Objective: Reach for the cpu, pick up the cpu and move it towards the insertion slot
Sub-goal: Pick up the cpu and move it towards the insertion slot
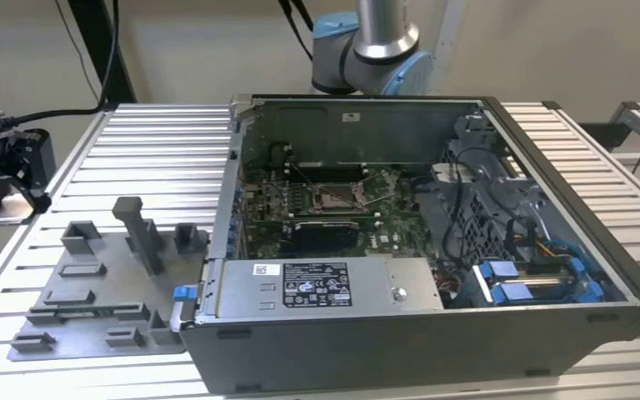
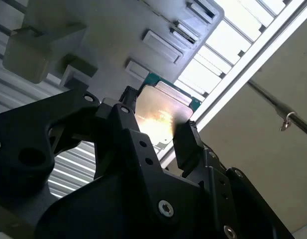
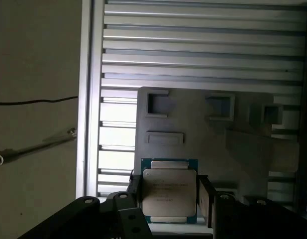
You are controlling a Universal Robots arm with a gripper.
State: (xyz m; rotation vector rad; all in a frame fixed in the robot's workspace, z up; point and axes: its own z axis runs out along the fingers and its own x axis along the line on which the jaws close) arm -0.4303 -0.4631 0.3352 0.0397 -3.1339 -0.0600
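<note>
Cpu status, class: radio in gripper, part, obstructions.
Gripper shut on the cpu, fingers on two opposite edges. Cpu held clear of the grey fixture plate. Insertion slot in the case, nothing over it.

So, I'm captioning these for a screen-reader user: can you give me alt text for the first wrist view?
The cpu, silvery on top with a green rim, is clamped between the two black fingers of the claw. Behind it lie a grey fixture plate with raised blocks and a ribbed metal table.
</note>
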